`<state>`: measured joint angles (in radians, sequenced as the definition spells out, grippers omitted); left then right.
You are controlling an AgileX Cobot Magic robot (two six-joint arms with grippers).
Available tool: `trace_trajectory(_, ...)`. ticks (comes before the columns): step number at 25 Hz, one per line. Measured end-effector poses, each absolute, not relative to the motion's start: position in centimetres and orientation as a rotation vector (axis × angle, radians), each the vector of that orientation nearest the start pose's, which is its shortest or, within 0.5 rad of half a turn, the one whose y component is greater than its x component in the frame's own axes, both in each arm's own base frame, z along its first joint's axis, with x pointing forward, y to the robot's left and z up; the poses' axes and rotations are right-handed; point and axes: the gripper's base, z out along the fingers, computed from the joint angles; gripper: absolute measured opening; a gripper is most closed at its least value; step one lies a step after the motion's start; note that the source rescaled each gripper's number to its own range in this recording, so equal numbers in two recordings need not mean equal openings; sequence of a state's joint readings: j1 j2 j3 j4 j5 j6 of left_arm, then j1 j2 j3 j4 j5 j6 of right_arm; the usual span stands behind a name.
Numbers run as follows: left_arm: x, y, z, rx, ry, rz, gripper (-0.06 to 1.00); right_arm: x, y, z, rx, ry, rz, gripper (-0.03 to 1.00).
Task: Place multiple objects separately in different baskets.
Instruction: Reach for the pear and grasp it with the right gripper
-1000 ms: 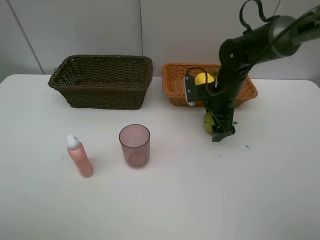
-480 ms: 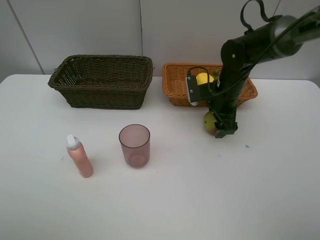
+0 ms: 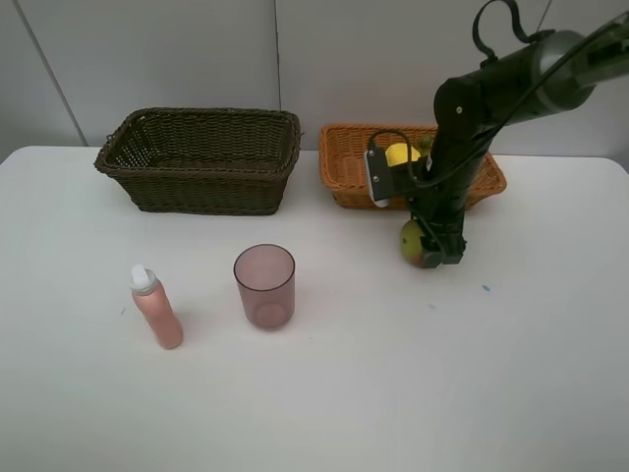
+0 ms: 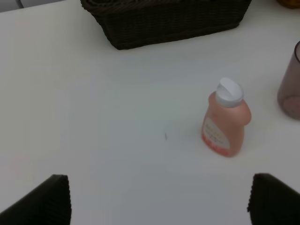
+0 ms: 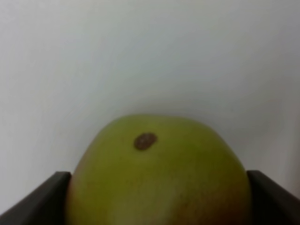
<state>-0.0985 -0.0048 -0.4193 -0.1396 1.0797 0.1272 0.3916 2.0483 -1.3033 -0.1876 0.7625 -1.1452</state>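
Observation:
A green pear [image 3: 410, 242] with a red blush sits on the white table just in front of the orange basket [image 3: 339, 167]. My right gripper [image 3: 438, 252] points down over it, and in the right wrist view the pear [image 5: 159, 173] fills the gap, with both dark fingers [image 5: 44, 199] pressed against its sides. A yellow lemon [image 3: 398, 154] lies in the orange basket. The dark olive basket [image 3: 201, 182] stands at the back left. In front of it stand the mauve cup [image 3: 264, 286] and the pink bottle [image 3: 156, 309]. My left gripper [image 4: 159, 201] hovers open near the bottle [image 4: 225, 123].
The right arm leans over the orange basket's front rim. The dark basket's wall [image 4: 164, 23] lies beyond the bottle in the left wrist view, with the cup's edge [image 4: 289, 84] at one side. White table [image 3: 393, 393] stretches toward the front edge.
The right gripper's jaws have closed in from wide apart onto the pear, and its tip has shifted slightly toward the orange basket. The left gripper, bottle and cup have not moved.

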Motion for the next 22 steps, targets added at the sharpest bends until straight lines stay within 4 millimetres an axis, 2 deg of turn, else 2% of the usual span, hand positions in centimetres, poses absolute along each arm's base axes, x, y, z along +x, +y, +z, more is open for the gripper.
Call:
trace_trajectory(14, 0.0, -1.1, 25.4, 0.242, 2.12, -0.153, 1.0, 36.5, 13.8, 13.1, -2.249, 2.052, -0.28, 0.32)
trace_trajectory(22, 0.0, -1.1, 25.4, 0.242, 2.12, -0.153, 1.0, 35.5, 13.4, 15.7, -2.243, 2.096, -0.26, 0.32)
